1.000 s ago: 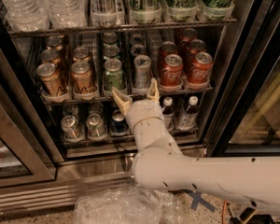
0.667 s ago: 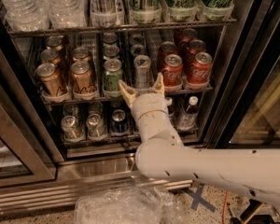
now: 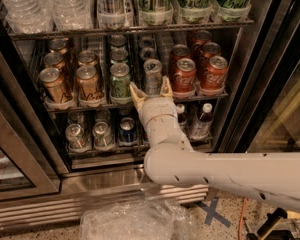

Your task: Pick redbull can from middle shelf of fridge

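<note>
Gripper [image 3: 150, 87] | jaws spread | redbull can [image 3: 152, 73] just beyond, between them

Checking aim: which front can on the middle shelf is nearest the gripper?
The slim silver redbull can, between green can and red Coca-Cola can; the open gripper sits right before it.

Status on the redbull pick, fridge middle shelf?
Pincer open at middle shelf front, fingers flanking redbull can. Not yet gripped. Green can close beside one finger.

Slim silver redbull can [image 3: 152, 74] upright, front of middle shelf [image 3: 90, 105]; gripper [image 3: 149, 85] at its base, jaws spread.
</note>
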